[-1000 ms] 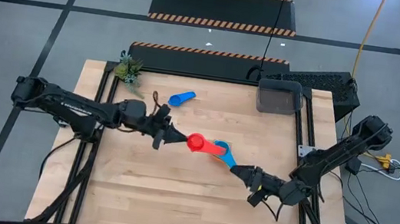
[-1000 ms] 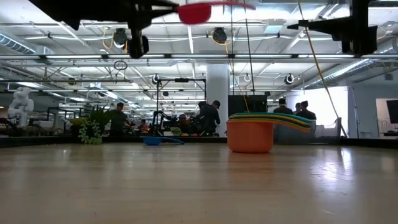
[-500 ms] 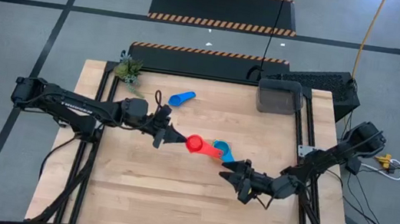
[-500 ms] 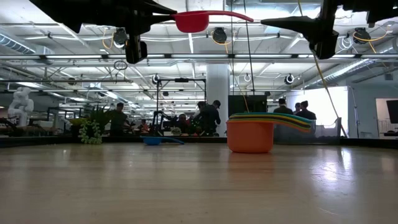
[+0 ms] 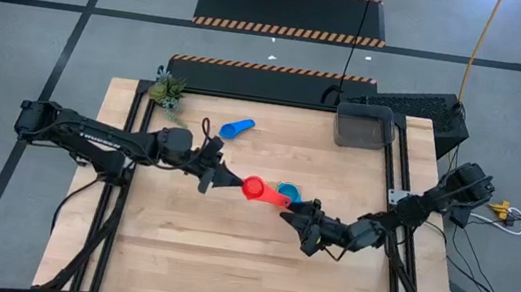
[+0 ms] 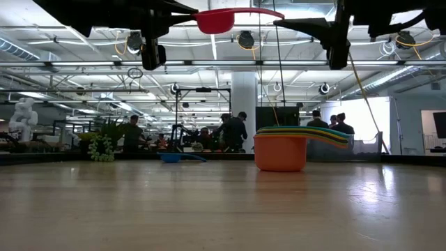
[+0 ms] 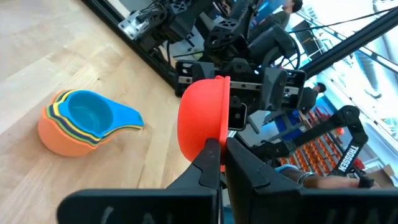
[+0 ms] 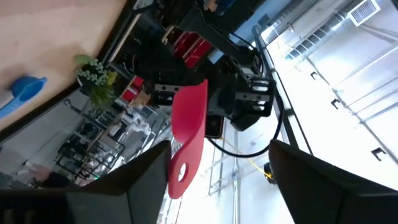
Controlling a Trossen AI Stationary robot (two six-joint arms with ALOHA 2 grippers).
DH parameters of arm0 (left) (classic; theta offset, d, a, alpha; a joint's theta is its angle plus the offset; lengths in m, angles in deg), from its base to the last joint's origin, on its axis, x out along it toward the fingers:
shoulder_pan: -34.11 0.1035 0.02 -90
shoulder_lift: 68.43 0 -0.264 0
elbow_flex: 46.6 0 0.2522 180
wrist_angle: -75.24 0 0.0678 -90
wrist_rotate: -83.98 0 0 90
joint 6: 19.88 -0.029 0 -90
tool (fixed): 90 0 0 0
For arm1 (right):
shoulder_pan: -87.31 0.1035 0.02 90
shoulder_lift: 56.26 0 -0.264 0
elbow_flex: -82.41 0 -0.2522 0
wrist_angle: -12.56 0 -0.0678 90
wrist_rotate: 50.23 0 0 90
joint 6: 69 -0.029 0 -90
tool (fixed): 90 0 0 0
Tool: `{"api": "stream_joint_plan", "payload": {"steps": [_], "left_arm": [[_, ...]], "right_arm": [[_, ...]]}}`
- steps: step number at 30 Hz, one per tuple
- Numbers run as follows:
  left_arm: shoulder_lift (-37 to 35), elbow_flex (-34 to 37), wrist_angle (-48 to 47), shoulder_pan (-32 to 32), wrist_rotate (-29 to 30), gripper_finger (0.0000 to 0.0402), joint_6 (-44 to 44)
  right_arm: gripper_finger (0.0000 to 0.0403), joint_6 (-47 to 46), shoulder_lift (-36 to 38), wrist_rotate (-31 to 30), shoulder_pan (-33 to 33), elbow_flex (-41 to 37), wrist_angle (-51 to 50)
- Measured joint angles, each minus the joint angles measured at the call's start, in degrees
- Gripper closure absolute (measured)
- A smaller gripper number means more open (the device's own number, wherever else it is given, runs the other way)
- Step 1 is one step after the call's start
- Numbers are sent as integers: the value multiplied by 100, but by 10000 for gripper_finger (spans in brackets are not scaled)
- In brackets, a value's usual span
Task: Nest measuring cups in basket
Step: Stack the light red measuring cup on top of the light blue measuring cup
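Left gripper (image 5: 232, 179) is clamping the red cup (image 5: 253, 187) in midair above the stack (image 5: 288, 190); right gripper (image 5: 298, 213), fingers apart, is straddling its handle (image 8: 186, 146). Basket (image 5: 363, 127) sits far back.

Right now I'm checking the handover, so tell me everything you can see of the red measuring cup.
The red measuring cup is a small, round bowl of glossy plastic with a flat handle that has a hole near its end. It is held in the air above the table, not touching the wood. The left hand is shut on it at the bowl end. Its handle points toward the right hand, whose open fingers flank the handle's tip without gripping it.
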Motion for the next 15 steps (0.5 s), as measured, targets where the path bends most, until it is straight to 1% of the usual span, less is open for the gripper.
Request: {"api": "stream_joint_plan", "payload": {"steps": [3,8,15], "left_arm": [[0,0,149,1,-4,397,-10],[0,0,280,-35,-4,391,-120],[0,0,431,-38,-2,395,-213]], "right_arm": [[157,10,-1,-1,-55,0,17],[179,49,0,0,-79,0,76],[192,471,0,0,-111,0,794]]}}
